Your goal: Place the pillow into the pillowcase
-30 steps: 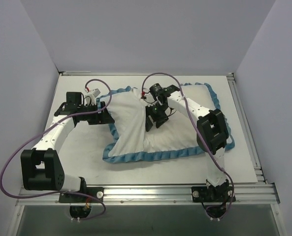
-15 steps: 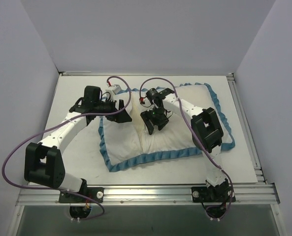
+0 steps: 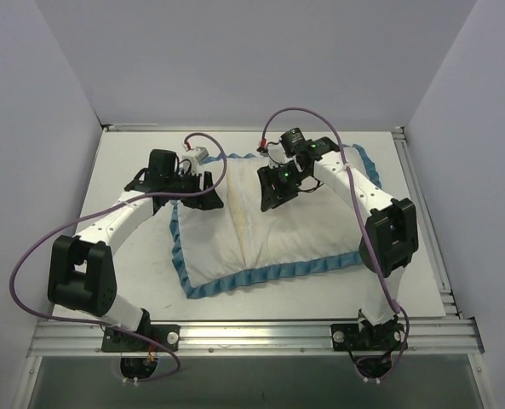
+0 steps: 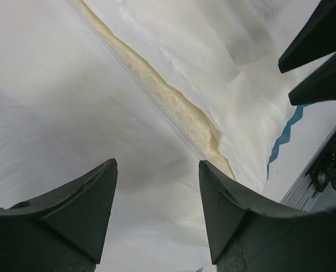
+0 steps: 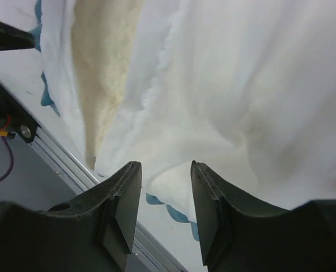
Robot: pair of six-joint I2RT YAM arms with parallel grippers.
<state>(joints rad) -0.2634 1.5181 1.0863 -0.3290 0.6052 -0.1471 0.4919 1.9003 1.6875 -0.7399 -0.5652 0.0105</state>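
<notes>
The pillowcase (image 3: 312, 230) lies flat on the table with its white side up and teal ruffled trim (image 3: 261, 274) round its edges. Through a slit between two white layers shows a narrow cream strip of the pillow (image 3: 240, 223); the rest of it is hidden by fabric. My left gripper (image 3: 208, 194) hovers open over the left part of the case, with nothing between its fingers (image 4: 94, 192); the pillow strip (image 4: 179, 110) runs just ahead of it. My right gripper (image 3: 272, 198) is open above the far middle, holding nothing, with white fabric and the pillow (image 5: 102, 73) under it.
The white table (image 3: 133, 256) is closed in by pale walls on three sides. A metal rail (image 3: 252, 332) with the arm bases runs along the near edge. Purple cables loop from both arms. The right gripper's fingers (image 4: 320, 51) show in the left wrist view.
The raised white fabric has dropped flat. My left gripper has swung right over the case. The right gripper has risen and its jaws have narrowed.
</notes>
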